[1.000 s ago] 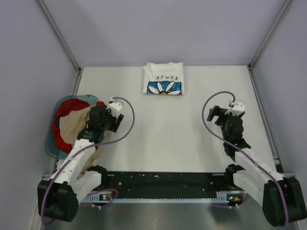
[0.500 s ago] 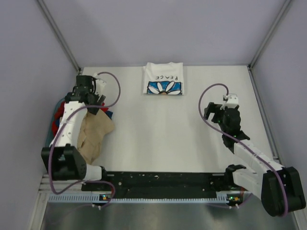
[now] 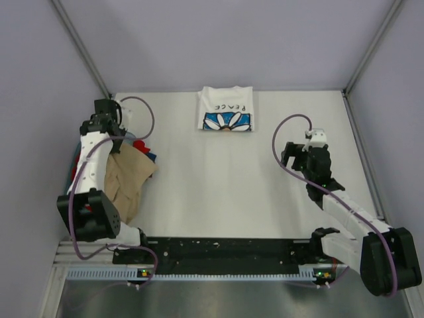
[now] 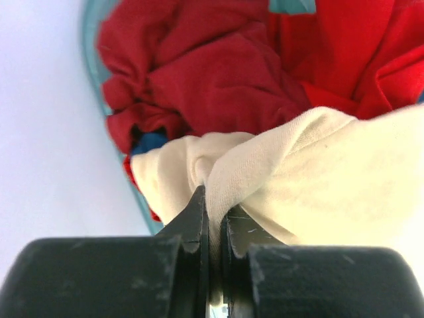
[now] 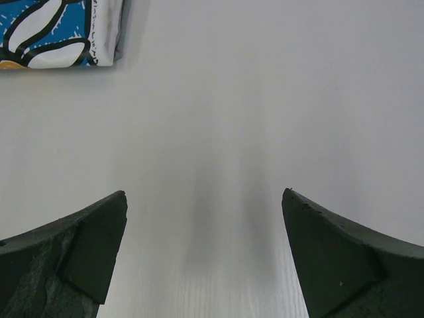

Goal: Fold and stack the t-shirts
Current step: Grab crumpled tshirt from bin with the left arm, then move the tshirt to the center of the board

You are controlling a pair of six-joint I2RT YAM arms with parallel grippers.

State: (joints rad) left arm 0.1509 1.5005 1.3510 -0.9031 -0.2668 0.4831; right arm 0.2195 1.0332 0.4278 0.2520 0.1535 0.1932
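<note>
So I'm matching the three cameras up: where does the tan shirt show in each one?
Top external: the tan shirt hangs at the left, from the left claw, beside the basket.
Left wrist: it fills the lower right, a fold pinched in the shut claw.
Right wrist: not in view.
Shared landmark: the red shirt next to it.

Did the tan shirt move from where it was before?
Yes. The tan shirt came out of the basket, toward the folded daisy shirt, pinched by the left end effector.
</note>
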